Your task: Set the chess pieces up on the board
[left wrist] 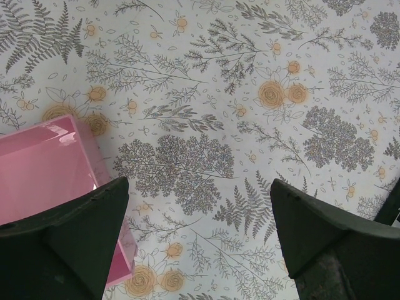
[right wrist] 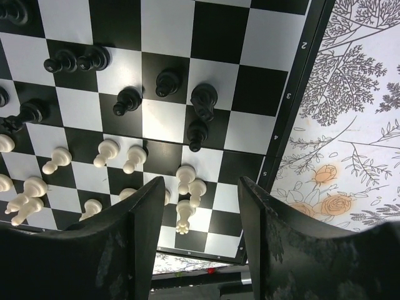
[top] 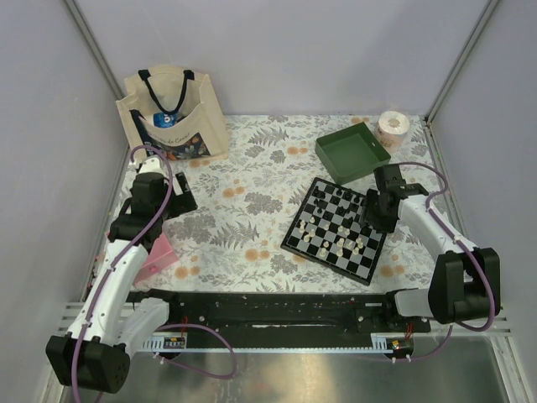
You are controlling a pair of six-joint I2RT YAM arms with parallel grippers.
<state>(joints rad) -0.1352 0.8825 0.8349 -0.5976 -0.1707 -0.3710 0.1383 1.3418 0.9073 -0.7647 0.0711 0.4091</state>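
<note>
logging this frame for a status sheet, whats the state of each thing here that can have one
left claw: open, empty, above the cloth
right claw: open, over the board
chess pieces: bunched on the board, not in starting rows
green tray: empty
tote bag: upright, top open
paper roll: standing on end

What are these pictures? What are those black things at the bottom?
These show two robot arms. One picture looks down from above; the other two come from cameras on the wrists, so those black shapes are each arm's own fingers. On the flowery tablecloth lie a black-and-white checkered chess board with small cream-white and black chess pieces scattered on it, a green square tray, a beige tote bag, a paper roll and a pink box. The right gripper hovers over white pieces, the left gripper over cloth; both are open, holding nothing.
</note>
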